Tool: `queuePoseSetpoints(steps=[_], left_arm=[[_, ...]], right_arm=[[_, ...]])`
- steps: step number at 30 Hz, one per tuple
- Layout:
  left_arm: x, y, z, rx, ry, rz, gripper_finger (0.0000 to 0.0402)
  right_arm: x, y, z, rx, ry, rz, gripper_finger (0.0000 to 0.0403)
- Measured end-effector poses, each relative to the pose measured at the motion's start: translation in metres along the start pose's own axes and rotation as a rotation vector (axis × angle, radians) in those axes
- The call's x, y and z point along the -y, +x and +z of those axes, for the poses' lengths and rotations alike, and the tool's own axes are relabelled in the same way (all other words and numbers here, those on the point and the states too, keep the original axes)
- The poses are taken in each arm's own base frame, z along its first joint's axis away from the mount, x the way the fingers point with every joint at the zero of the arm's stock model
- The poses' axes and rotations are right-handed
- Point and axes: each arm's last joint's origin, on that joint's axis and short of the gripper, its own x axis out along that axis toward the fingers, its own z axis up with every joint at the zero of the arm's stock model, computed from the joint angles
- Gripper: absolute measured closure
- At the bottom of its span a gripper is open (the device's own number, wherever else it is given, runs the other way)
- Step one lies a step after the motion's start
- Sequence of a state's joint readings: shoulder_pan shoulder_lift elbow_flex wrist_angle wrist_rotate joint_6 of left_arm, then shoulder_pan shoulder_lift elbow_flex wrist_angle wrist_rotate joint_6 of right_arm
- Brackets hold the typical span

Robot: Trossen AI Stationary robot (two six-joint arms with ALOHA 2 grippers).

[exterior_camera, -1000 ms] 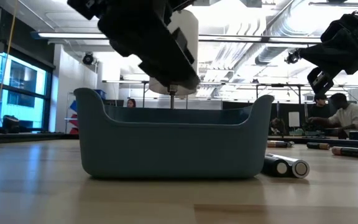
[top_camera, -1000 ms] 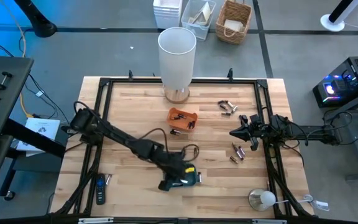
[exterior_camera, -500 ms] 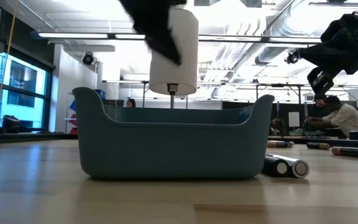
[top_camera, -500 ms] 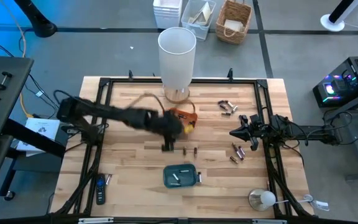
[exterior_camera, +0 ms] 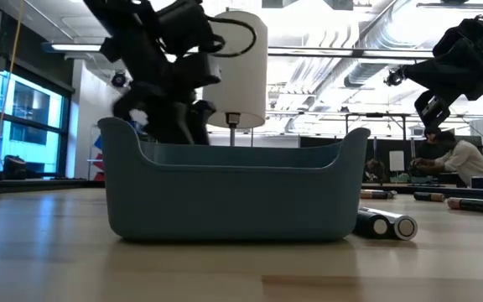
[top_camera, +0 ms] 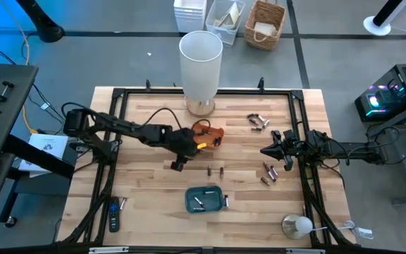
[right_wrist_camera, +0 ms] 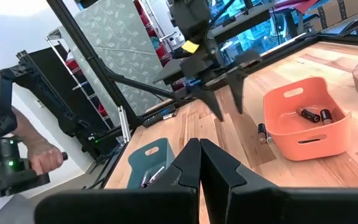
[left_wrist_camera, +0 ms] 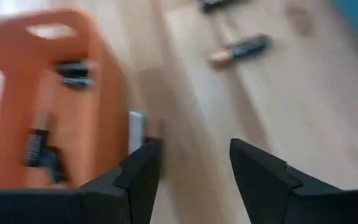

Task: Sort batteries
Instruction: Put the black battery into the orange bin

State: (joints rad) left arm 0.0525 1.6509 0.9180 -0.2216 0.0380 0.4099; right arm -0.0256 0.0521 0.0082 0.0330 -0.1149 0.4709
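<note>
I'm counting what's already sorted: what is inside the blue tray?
In the blue tray the high view shows at least one silvery battery; the right wrist view shows light cylinders too. The low view's wall hides its inside, so no exact count.

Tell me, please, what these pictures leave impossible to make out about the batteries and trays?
- Blue tray, low view: its near wall hides the contents.
- Orange tray, left wrist view: motion blur smears the batteries inside; their type is unreadable.
- Loose batteries by the right gripper, high view: too small to tell types.
</note>
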Motion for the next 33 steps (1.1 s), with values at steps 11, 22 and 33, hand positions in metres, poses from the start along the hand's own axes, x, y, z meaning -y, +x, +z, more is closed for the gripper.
queuePoseSetpoints(steps=[11,22,33], left_arm=[[-0.010,0.026,-0.018,-0.070,-0.001,-0.040,0.0218],[-0.014,0.037,-0.015,-0.040,-0.038,0.038,0.0218],[0.001,0.037,-0.016,-0.074,-0.072,-0.066,0.0225]], right_arm=[[0.000,0.000,0.000,0.000,0.000,0.000,0.0403],[0.000,0.000,0.000,0.000,0.000,0.000,0.0403],[0.000,0.000,0.000,0.000,0.000,0.000,0.0403]])
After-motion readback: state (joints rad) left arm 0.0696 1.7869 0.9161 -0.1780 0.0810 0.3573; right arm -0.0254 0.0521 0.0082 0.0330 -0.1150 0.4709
